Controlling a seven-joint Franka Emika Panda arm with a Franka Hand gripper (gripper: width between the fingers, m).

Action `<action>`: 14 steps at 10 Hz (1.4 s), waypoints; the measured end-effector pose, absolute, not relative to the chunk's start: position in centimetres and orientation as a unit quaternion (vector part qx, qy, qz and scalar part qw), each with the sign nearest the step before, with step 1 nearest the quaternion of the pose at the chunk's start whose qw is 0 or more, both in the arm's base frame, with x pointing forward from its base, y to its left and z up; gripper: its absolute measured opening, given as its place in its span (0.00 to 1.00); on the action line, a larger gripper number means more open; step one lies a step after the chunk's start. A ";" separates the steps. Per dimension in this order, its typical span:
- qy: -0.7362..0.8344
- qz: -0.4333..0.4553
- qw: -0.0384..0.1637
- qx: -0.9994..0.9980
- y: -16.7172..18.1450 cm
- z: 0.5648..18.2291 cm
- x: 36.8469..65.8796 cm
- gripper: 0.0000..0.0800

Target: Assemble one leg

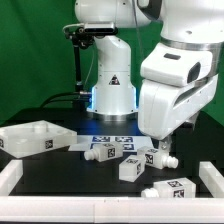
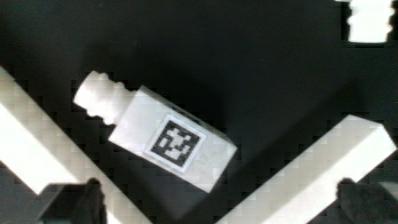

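In the wrist view one leg point(image 2: 164, 132) lies on its side on the black table, a square tag on its upper face and its short peg point(image 2: 102, 90) at one end. My gripper point(image 2: 217, 212) hangs above it, open and empty; the dark fingertips point(image 2: 71, 205) stand wide apart and the leg lies ahead of them, not between them. In the exterior view the gripper point(image 1: 165, 156) hovers at the right, over a cluster of legs: one point(image 1: 150, 160) beside the fingers, one point(image 1: 129, 167) to its left, one point(image 1: 107, 151) further left, one point(image 1: 165, 188) nearer the front.
The large white tabletop point(image 1: 35, 138) lies at the exterior view's left. The marker board point(image 1: 112, 139) lies flat in front of the arm's base. White rails point(image 1: 212, 180) border the work area at front and sides; two rails point(image 2: 338, 160) run diagonally in the wrist view.
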State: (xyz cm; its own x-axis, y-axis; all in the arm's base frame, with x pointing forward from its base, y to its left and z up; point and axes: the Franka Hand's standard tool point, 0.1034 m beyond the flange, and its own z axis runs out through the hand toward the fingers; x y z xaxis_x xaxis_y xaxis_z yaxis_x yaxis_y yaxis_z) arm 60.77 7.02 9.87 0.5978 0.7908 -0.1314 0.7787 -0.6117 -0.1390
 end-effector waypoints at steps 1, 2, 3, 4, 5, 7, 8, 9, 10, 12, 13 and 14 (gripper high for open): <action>-0.439 0.090 0.034 -0.893 7.0 9.9 60.8 0.81; -0.439 0.090 0.034 -0.893 7.0 9.9 60.8 0.81; -0.439 0.090 0.034 -0.893 7.0 9.9 60.8 0.81; -0.439 0.090 0.034 -0.893 7.0 9.9 60.8 0.81; -0.439 0.090 0.034 -0.893 7.0 9.9 60.8 0.81; -0.436 0.090 0.034 -0.895 7.2 10.0 60.8 0.81; -0.401 0.098 0.030 -0.910 8.4 11.3 60.8 0.81; -0.399 0.097 0.030 -0.911 9.2 11.5 60.7 0.81; -0.400 0.101 0.031 -0.910 9.6 10.7 60.4 0.81; -0.407 0.085 0.028 -0.909 10.9 9.6 60.0 0.81; -0.407 0.085 0.028 -0.909 10.8 9.6 60.1 0.81; -0.406 0.085 0.028 -0.909 10.7 9.6 60.1 0.81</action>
State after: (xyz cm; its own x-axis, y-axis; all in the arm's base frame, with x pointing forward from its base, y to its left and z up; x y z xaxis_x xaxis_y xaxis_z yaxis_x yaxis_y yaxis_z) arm 60.07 10.71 9.59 0.6552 0.7438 -0.1323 0.7342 -0.6682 -0.1204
